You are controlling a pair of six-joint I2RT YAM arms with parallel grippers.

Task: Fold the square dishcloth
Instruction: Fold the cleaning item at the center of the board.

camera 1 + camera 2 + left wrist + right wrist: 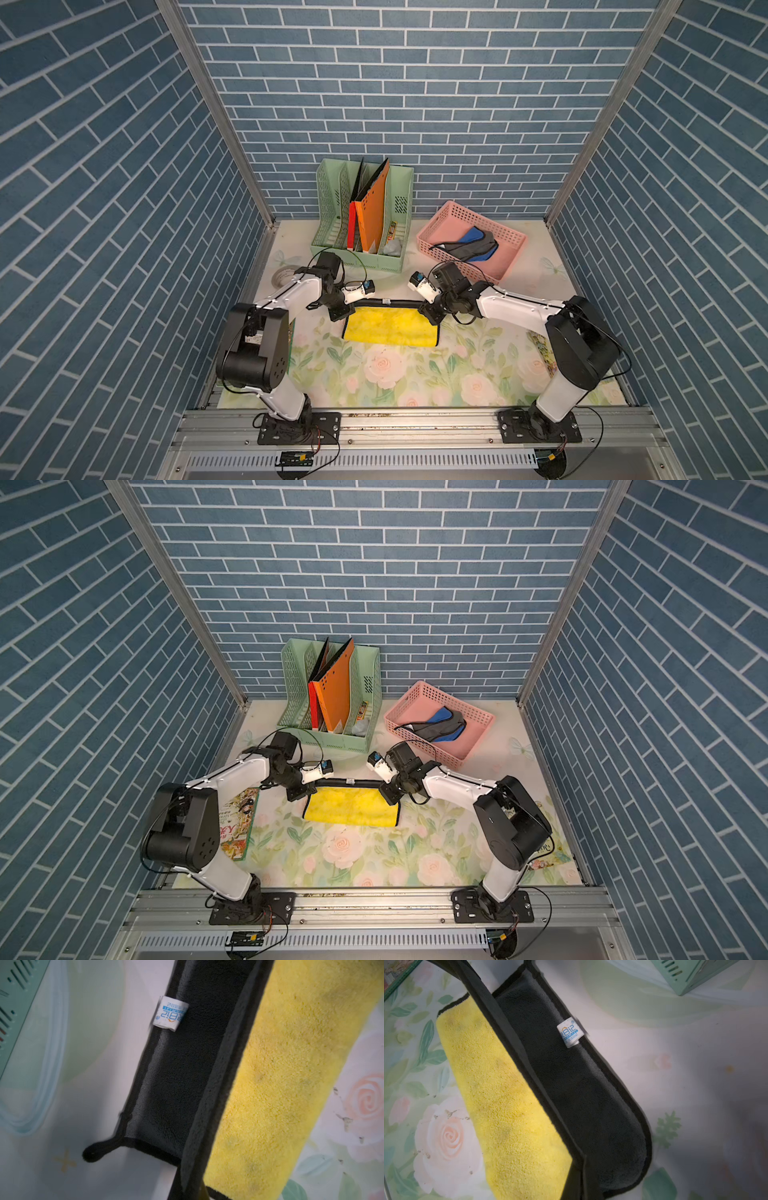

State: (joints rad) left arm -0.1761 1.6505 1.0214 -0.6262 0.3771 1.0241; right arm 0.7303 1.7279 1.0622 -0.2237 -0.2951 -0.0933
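Evidently left hand, right hand clenched on dishcloth corners; fingertips hidden beneath wrists.

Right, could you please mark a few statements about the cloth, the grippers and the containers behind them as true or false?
1. The left gripper and the right gripper are both shut on the yellow-and-grey microfibre dishcloth. True.
2. The dishcloth's white label sits at the edge of its grey side. True.
3. The pink plastic basket is empty. False: a blue-and-grey fabric item lies in it.
4. The green plastic file rack holds blue folders. False: it holds orange folders.
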